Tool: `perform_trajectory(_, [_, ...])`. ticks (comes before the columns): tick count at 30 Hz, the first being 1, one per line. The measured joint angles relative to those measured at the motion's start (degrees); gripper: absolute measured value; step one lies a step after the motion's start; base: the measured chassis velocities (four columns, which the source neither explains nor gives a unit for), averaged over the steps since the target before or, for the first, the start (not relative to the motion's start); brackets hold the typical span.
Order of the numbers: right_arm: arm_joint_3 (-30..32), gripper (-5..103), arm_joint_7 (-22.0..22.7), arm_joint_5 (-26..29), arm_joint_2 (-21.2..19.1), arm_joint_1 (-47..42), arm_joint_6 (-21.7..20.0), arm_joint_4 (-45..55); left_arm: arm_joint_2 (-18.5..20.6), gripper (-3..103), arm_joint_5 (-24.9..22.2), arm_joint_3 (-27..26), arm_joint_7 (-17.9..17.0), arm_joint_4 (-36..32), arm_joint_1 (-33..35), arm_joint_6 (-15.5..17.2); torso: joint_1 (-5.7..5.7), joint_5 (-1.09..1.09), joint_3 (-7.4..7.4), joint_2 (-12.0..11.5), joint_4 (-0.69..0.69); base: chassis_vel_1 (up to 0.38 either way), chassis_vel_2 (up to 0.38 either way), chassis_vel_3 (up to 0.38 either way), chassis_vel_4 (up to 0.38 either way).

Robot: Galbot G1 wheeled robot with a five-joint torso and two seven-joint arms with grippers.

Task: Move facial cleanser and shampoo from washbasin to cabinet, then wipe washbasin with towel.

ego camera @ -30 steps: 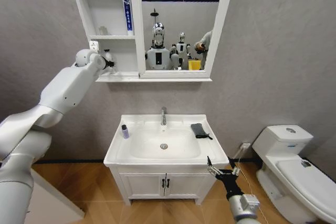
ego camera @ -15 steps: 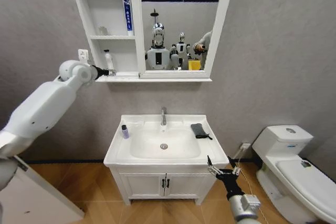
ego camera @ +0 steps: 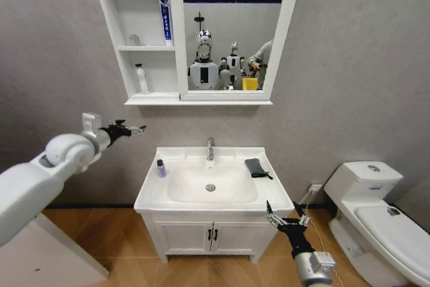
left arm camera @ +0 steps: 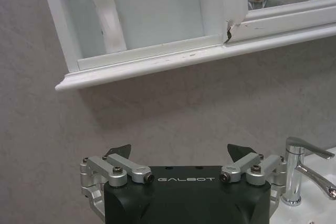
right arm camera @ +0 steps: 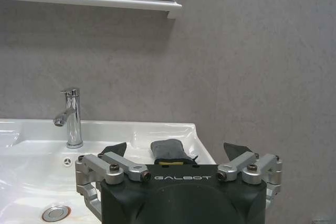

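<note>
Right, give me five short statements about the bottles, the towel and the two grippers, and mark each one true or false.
1. A white bottle stands on the lowest shelf of the cabinet. True.
2. The left gripper is shut on a bottle. False: it is open and empty, in the air below the cabinet.
3. The towel lies inside the bowl of the washbasin. False: it lies on the flat rim, on the robot's right of the tap.
4. A small purple bottle stands on the washbasin's rim. True.
5. The right gripper holds the towel. False: it is open, low by the washbasin's front corner.
</note>
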Motion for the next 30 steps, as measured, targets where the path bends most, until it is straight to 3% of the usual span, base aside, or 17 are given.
perform_trajectory(2, [-0.01,100,0.02,-0.11,0.17,-0.02,0.01,0.09,-0.57,100,0.61,-0.02,-0.14,-0.05,0.99,-1.03,0.0,-0.01,0.0,0.0,0.0,0.0,0.0,0.0,0.0])
perform_trajectory(5, [0.01,100,0.46,-0.35,0.59,0.13,0.45,-0.16,-3.64,100,4.9,-0.69,-0.38,0.48,7.72,-6.78,0.0,-0.01,0.0,0.0,0.04,0.0,0.0,0.0,0.0])
perform_trajectory(11, [0.09,100,2.35,-0.23,0.87,0.74,1.12,-1.19,-8.76,100,8.87,-1.29,-2.16,3.2,13.83,-11.05,0.0,-0.01,0.0,0.0,0.04,0.0,0.0,0.0,0.0])
perform_trajectory(17, [-0.03,100,2.31,-0.49,0.85,0.67,1.22,-1.59,-12.65,100,12.74,-0.67,-3.28,7.61,15.79,-12.71,0.01,0.0,0.01,0.0,0.04,0.0,0.0,0.0,0.0])
perform_trajectory(22, [-0.04,100,2.25,-0.76,0.86,0.64,1.27,-1.97,-16.33,100,16.38,0.35,-1.59,12.88,17.38,-14.46,0.01,-0.02,0.0,-0.01,0.04,0.0,0.0,0.0,0.0])
perform_trajectory(30, [-0.12,100,2.14,-0.86,0.88,0.8,1.28,-2.43,-19.11,100,17.62,1.7,-0.28,16.46,17.12,-15.05,0.01,0.0,0.0,-0.01,0.04,0.0,0.0,0.0,0.0])
